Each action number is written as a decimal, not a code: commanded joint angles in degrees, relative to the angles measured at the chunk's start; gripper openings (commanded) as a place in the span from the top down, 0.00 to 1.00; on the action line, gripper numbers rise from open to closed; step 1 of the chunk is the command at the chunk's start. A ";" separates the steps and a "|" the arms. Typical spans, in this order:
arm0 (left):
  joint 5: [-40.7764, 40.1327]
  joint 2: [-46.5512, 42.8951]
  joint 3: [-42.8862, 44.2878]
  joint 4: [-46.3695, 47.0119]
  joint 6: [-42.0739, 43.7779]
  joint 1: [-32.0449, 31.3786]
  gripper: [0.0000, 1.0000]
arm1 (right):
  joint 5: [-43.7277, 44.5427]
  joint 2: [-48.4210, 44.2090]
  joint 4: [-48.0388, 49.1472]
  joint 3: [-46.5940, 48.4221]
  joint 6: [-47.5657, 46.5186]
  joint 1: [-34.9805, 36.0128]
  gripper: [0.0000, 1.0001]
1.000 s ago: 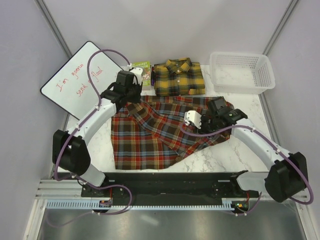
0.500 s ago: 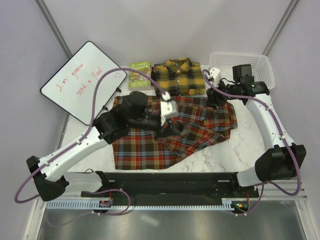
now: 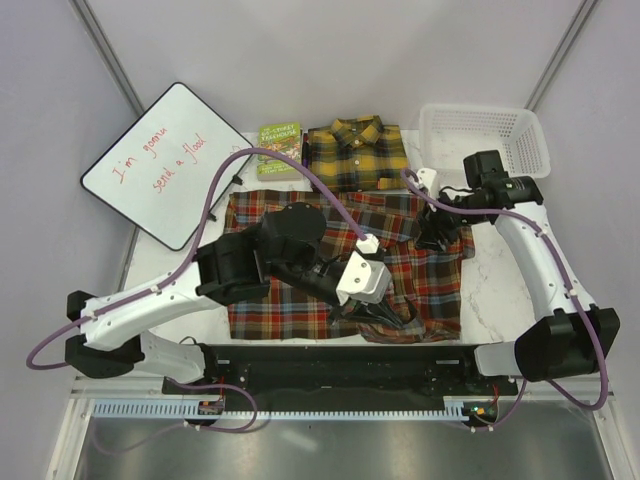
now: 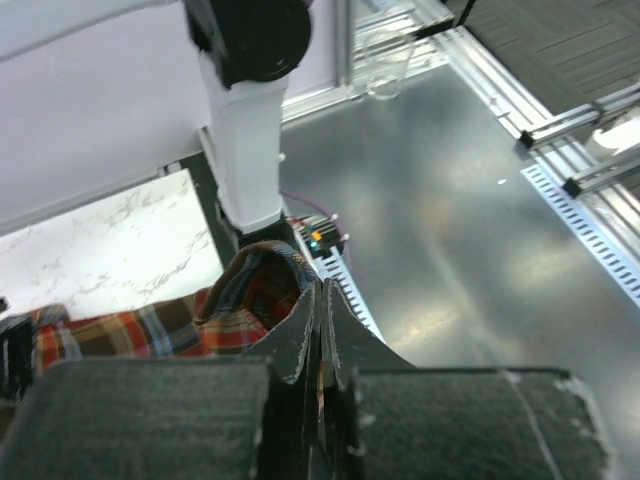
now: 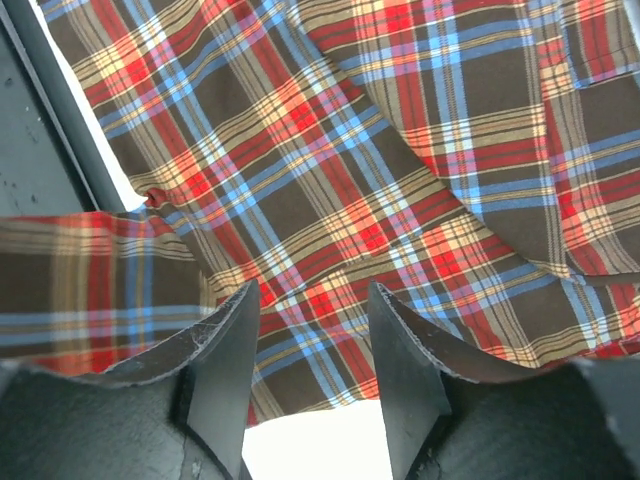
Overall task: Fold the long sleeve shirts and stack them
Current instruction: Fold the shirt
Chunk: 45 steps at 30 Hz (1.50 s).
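Our left pincer (image 3: pixel 376 310) is pressed together on a fold of the red-brown shirt (image 3: pixel 440 285). The left wrist view shows plaid bunched at its tips, high above the surface.

Our right pincer (image 3: pixel 437 236) hangs spread over the shirt's right part. Its fingers (image 5: pixel 225 345) have nothing between them, only plaid below.

The shirt lies across the middle of the surface, its long axis running left to right. The yellow and black shirt (image 3: pixel 357 155) sits folded at the far edge, between the green book (image 3: pixel 281 148) and the white basket (image 3: pixel 485 145).

We judge the shirt's right side is the next part to bring over. It lies directly beneath the right pincer, so that arm is nearer. There is bare marble to the right for a sweep, and our left pincer is high above the rail.
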 commanded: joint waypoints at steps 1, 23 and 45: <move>-9.77 1.22 -2.21 2.87 -1.26 -0.20 0.98 | -1.21 -0.98 -4.15 4.00 -2.98 -0.52 0.43; -13.59 3.68 -11.54 17.47 -2.06 20.37 0.98 | -25.54 -9.06 -6.27 4.47 0.45 -9.84 0.02; -8.65 2.28 -10.13 16.59 2.16 19.31 0.98 | -23.80 -15.66 13.60 -6.08 13.54 7.91 0.36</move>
